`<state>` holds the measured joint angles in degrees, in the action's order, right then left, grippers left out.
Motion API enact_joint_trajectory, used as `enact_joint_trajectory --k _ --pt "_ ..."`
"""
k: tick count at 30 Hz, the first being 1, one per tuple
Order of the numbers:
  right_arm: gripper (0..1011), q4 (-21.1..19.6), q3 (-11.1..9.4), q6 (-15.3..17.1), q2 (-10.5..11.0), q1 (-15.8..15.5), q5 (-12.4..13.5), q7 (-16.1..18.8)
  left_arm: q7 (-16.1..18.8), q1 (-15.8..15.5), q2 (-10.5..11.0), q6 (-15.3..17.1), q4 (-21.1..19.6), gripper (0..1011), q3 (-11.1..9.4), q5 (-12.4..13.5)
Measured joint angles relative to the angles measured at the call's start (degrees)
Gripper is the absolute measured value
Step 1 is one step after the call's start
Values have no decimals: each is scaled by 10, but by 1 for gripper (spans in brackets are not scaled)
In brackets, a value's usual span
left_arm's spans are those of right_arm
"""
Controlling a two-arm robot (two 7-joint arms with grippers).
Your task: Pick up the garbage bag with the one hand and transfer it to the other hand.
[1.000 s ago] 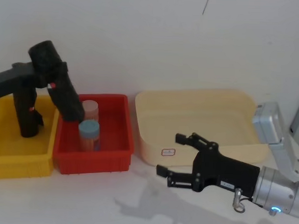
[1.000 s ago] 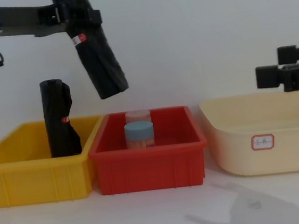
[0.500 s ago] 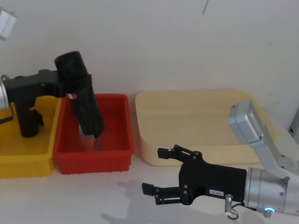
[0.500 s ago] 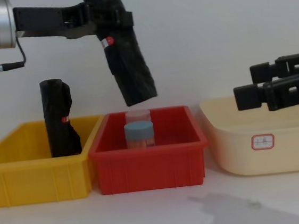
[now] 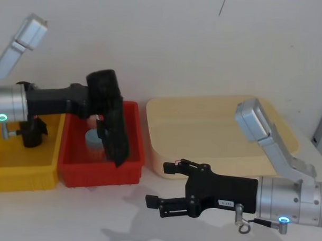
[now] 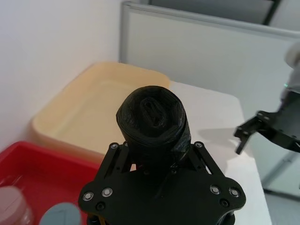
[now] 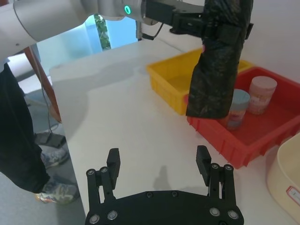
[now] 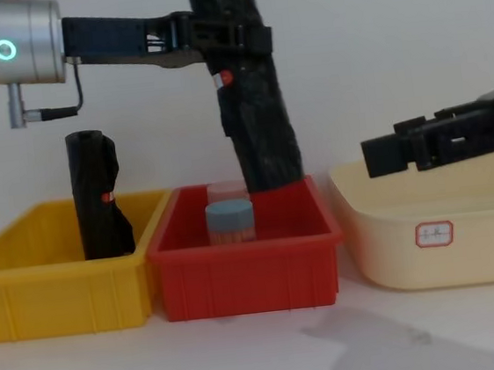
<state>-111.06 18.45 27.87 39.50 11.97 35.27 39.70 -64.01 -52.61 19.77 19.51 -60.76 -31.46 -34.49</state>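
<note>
Left gripper [image 8: 233, 38] clamped on garbage bag [image 8: 264, 135], seemingly above red bin [image 8: 235, 244]; right gripper [image 7: 158, 157] spread apart.

jars [image 5: 92, 139] half-hidden (by garbage bag [image 5: 110, 124]), label [image 8: 433, 234] unreadable

garbage bag [image 8: 258, 122]: crinkled black, small red-and-white label band [image 8: 225, 78].
left hand [image 8: 214, 36]: black; left joint [image 8: 24, 40] silver, green ring light [image 8: 4, 50].
right hand [image 7: 158, 157]: black; right joint [image 5: 293, 199] silver, blue ring light [image 5: 281, 220].
yellow bin [image 8: 56, 302], red bin [image 8: 244, 278], cream bin [image 8: 483, 248] with a white tag [image 8: 433, 234] outlined in red.
slim roll [image 8: 97, 201]: black, tiny red mark [image 8: 105, 198].
front jar [image 8: 230, 215]: blue lid. back jar [image 8: 227, 190]: pale pink.
counter [image 8: 247, 353]: plain white.
</note>
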Motion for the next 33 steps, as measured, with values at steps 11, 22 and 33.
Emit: enact_joint_trajectory --k 11,22,33 --pt "1000 7 3 42 -25 14 18 -38 -98 -43 -27 -52 66 371 -49 13" --pt "999 20 19 25 -38 26 -1 -67 -179 -80 -62 -102 129 371 -87 21" --pt "1000 36 40 -4 -41 35 -31 -84 -270 -119 -115 -162 212 371 -122 25"
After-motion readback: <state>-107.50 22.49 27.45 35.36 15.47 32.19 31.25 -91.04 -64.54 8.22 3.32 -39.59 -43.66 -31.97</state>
